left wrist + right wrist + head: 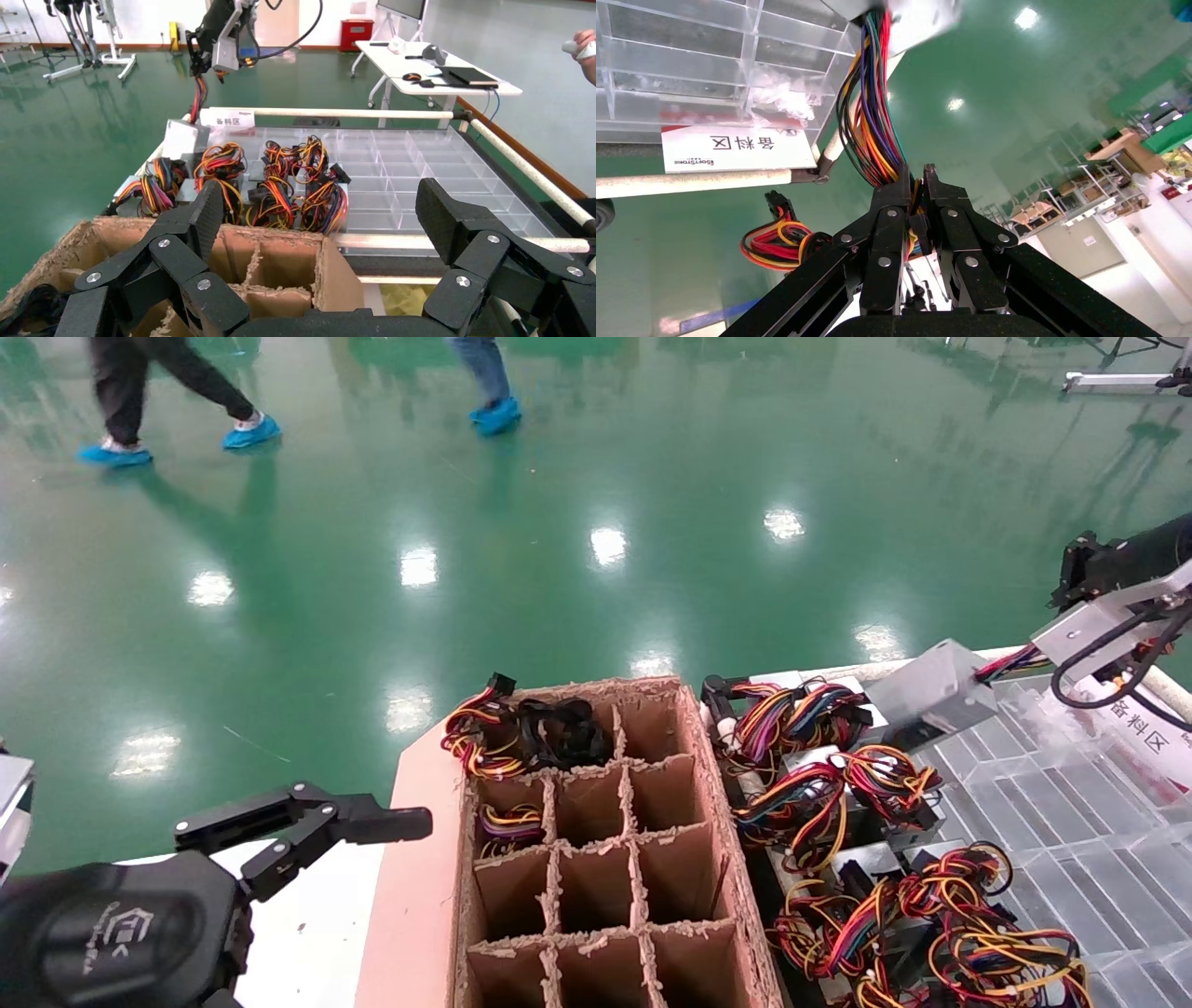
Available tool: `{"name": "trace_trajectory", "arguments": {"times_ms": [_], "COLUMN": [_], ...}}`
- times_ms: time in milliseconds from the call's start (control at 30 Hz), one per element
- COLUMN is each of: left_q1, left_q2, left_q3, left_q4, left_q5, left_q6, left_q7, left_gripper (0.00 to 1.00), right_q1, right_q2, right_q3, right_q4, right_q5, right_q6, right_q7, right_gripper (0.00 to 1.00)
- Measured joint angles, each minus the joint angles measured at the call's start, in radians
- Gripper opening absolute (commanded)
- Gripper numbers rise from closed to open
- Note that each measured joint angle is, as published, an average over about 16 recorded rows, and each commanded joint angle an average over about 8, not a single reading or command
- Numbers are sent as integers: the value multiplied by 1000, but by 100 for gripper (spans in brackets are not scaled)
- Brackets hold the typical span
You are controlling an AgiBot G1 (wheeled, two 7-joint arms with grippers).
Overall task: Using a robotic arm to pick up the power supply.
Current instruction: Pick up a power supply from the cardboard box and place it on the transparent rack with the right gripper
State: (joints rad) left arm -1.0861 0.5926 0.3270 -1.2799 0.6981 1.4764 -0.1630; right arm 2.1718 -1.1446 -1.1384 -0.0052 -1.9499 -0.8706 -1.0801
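The power supply point(931, 689), a silver-grey box, hangs tilted over the back edge of the clear tray. Its coloured wire bundle point(1015, 661) runs up to the right. My right arm point(1117, 589) reaches in from the right edge. In the right wrist view my right gripper point(916, 179) is shut on that wire bundle point(870, 119), and the box point(912, 17) dangles beyond it. The left wrist view shows the same box point(184, 139) under the arm point(225, 35). My left gripper point(307, 822) sits low at the left, open and empty point(322, 203), beside the cardboard box.
A cardboard box point(736, 859) with divider cells stands in the middle, with wires in its far-left cells. Several more power supplies with tangled wires point(857, 859) lie to its right. A clear compartment tray point(1071, 822) and a white label point(1131, 724) lie further right. People point(168, 393) walk on the green floor.
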Motion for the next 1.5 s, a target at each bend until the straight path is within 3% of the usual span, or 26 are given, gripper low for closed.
{"name": "trace_trajectory", "arguments": {"times_ms": [400,1167,1200,1433,1500], "left_q1": [0,0,0,0,0], "left_q2": [0,0,0,0,-1], "left_q3": [0,1,1,1,1], "left_q4": [0,0,0,0,0], "left_q5": [0,-1,-1,-1,-1], "left_q6": [0,0,0,-1,-1], "left_q7": [0,0,1,1,1], "left_gripper": [100,100,100,100,100], "right_q1": [-14,-93,-96,-109,-110], "right_q2": [-39,-128,-129,-128,-127], "right_q3": [5,22,23,29,31], "right_q4": [13,6,4,-3,-4], "right_q5": [8,32,33,42,45], "right_q6": [11,116,117,122,123], "right_q7": [9,47,48,63,66], "right_gripper": [0,2,10,95,100]}}
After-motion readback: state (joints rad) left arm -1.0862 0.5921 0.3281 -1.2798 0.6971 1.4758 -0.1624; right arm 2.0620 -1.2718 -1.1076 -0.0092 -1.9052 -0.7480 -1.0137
